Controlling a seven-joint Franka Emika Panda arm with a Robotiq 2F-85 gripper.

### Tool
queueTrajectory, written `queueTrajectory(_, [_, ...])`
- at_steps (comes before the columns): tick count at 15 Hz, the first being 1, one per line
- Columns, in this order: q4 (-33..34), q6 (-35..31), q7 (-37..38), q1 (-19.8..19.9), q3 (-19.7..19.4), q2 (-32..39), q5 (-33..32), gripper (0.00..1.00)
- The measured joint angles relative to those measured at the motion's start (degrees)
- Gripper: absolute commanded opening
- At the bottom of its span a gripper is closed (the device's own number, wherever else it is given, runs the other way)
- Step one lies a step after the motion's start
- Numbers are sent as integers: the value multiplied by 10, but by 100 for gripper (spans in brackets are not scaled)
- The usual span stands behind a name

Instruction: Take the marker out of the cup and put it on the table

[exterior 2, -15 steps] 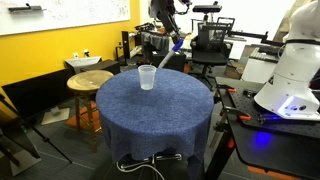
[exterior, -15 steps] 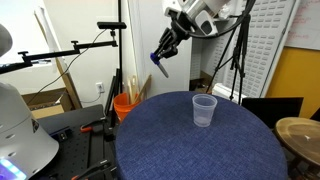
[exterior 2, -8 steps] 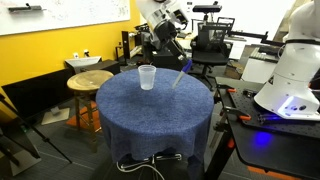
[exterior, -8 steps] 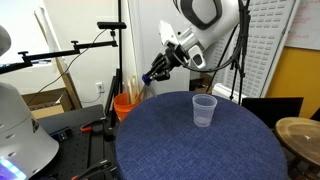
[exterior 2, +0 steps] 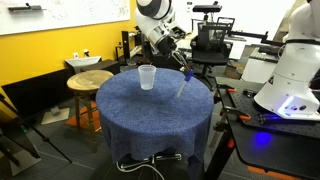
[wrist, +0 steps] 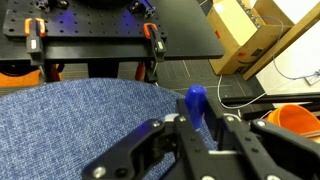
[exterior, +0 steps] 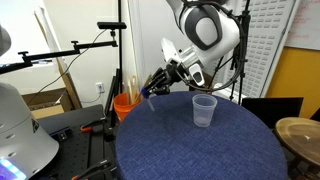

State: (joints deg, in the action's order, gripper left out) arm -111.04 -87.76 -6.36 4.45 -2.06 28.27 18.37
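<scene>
The marker [exterior 2: 181, 88] is held clamped between the fingers of the end effector [exterior 2: 186, 73], outside the cup [exterior 2: 147, 77]. In that exterior view it hangs tilted at the right of centre, over the right part of the dark blue desk [exterior 2: 150, 115], with its lower tip pointing down toward the fabric. Whether the tip touches the fabric cannot be told. In an exterior view the end effector [exterior: 150, 93] is seen left of centre, reaching down from the arm at the upper right of the frame, and the marker [exterior: 148, 99] shows as a blue end at the fingers and a small light sliver below it, at the left far edge of the desk [exterior: 190, 150]. The cup [exterior: 204, 110] stands upright on the desk to the right of the end effector and well apart from it. An orange bucket [exterior: 124, 104] is seen behind the desk edge, just left of the end effector. In an exterior view a light wooden stool [exterior 2: 88, 80] stands left of the desk. In the wrist view the blue end of the marker [wrist: 197, 100] sticks up between the dark fingers [wrist: 160, 140] of the end effector [wrist: 200, 128] at the lower centre. The blue fabric of the desk [wrist: 70, 120] fills the lower left, and the orange bucket [wrist: 295, 118] appears at the right edge.
</scene>
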Motion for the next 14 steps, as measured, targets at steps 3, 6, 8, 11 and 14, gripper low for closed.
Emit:
queueTrajectory(3, [8, 0, 0, 1, -1, 7, -1, 62])
queueTrajectory(6, [13, 0, 0, 3, -2, 8, -1, 85])
queueTrajectory(8, [18, 0, -1, 4, -2, 8, -1, 99])
queueTrajectory(11, [21, -11, -9, 5, -2, 2, -1, 100])
queueTrajectory(14, [20, -12, -36, 6, -2, -15, -3, 100])
